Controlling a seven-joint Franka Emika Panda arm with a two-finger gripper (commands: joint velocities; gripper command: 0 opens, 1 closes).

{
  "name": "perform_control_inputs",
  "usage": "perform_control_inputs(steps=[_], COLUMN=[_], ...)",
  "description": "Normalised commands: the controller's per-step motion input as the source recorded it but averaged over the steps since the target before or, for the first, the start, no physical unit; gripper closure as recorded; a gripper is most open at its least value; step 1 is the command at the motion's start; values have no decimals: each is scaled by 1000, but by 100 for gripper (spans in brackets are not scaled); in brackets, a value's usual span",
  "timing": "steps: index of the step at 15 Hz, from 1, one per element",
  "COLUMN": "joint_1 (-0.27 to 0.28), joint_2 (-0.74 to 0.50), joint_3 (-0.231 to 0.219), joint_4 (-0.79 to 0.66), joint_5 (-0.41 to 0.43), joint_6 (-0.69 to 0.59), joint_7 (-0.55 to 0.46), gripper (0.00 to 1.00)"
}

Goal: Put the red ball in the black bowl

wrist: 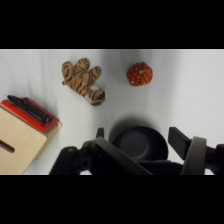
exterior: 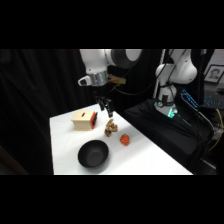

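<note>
Matte black bowl [wrist: 139, 142]; bumpy, rough-skinned red ball [wrist: 139, 74]; pale wood-like box [wrist: 22, 137]; soft-looking striped toy [wrist: 82, 81]; smooth white table [wrist: 190, 90]; glossy white arm shell [exterior: 97, 59].

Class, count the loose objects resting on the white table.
4: the tan box at the back, the striped brown lump beside it, the red ball right of that, the black bowl nearest the camera.

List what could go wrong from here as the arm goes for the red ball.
1. The brown striped toy lies close beside the red ball; the gripper, hanging nearer the toy, might grab or bump it instead.
2. The ball is round and could roll when touched.
3. The black bowl is shallow, so a dropped ball may bounce out.
</note>
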Motion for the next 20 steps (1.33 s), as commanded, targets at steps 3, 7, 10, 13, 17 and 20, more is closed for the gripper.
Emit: perform_control_inputs(steps=[3, 7, 10, 13, 17, 20], joint_1=[45, 29, 4, 1, 7, 11], joint_2=[-181, -150, -52, 18, 101, 171], joint_3=[50, 44, 43, 58, 75, 62], joint_4=[-383, -384, -309, -228, -130, -53], joint_5=[27, 79, 195, 218, 189, 111], joint_6=[342, 400, 418, 380, 342, 307], joint_7=[127, 89, 11, -34, -48, -5], gripper=[0, 0, 0, 0, 0, 0])
